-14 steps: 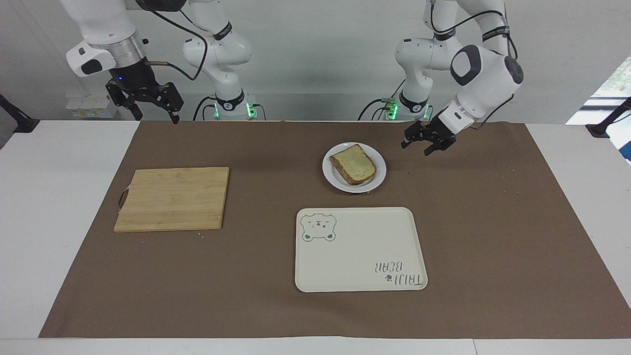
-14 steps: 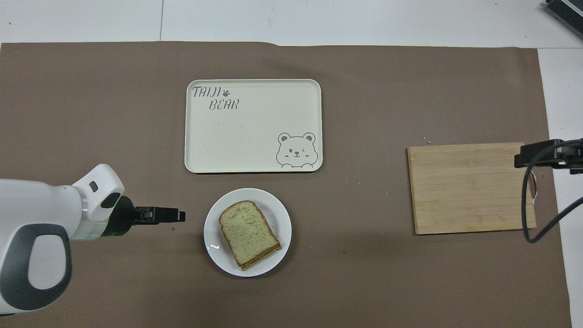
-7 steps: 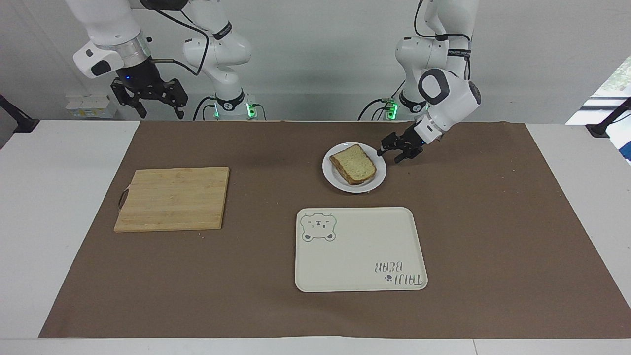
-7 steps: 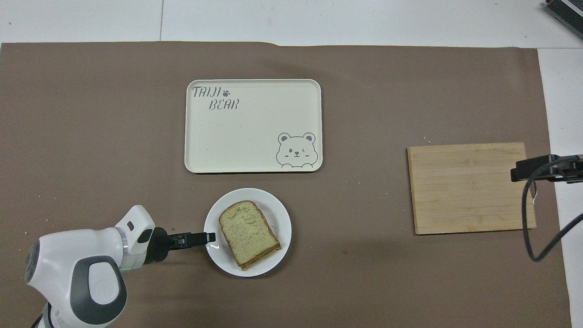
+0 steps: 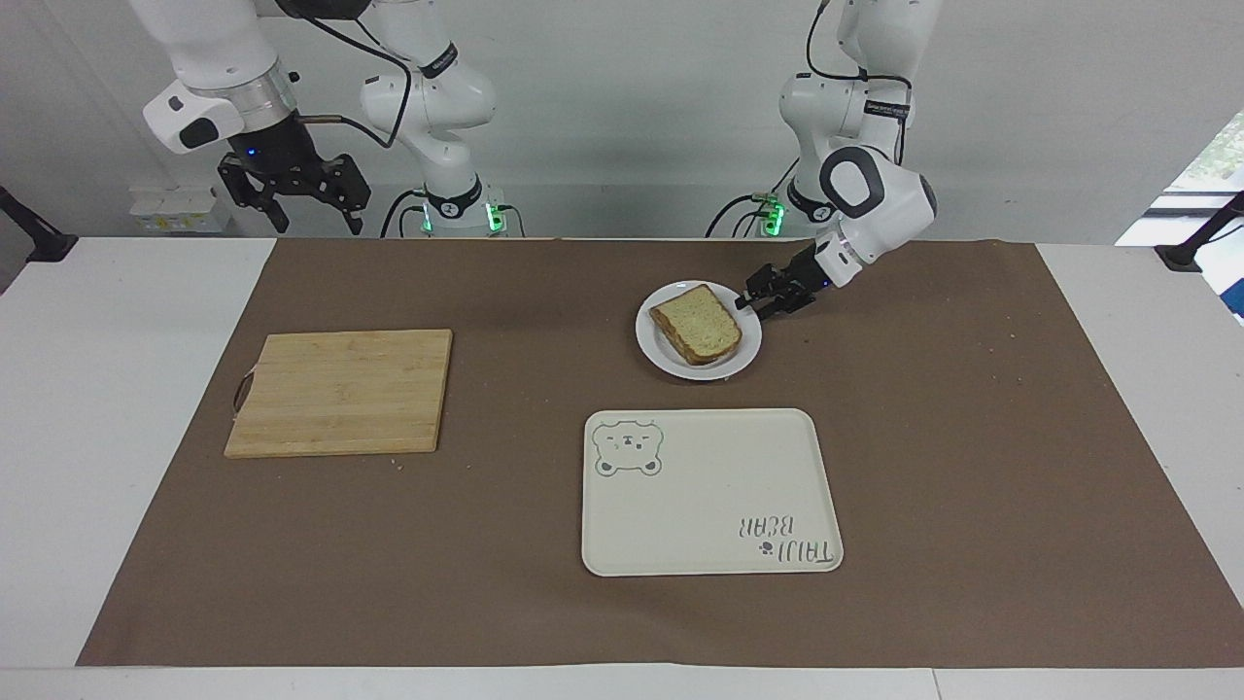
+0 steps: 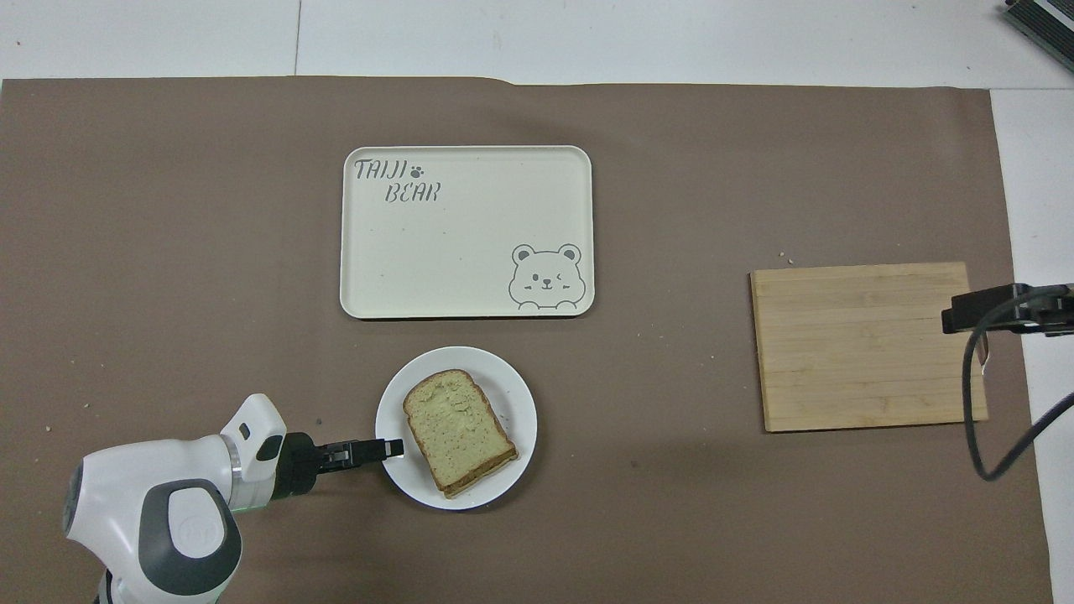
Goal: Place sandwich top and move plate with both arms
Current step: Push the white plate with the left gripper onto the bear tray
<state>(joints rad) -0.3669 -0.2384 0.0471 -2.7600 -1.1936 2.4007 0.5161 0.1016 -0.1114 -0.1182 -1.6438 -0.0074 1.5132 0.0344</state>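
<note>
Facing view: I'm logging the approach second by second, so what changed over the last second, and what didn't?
The left hand dropped from above the brown mat and swung in to the rim of the small round white plate, at its left-arm end; a grip cannot be confirmed. The right hand shifted slightly near its base and waits, open. Plate, speckled bread slice, cream bear tray and wooden cutting board stayed put.

- My left gripper (image 6: 391, 447) reaches in low, its tip over the rim of the plate (image 6: 401, 478), just beside the sandwich top (image 6: 457, 430).
- My right gripper (image 6: 977, 307) hangs over the cutting board's (image 6: 864, 346) edge at that arm's end.
- The bear tray (image 6: 466, 231) lies farther out than the plate.
</note>
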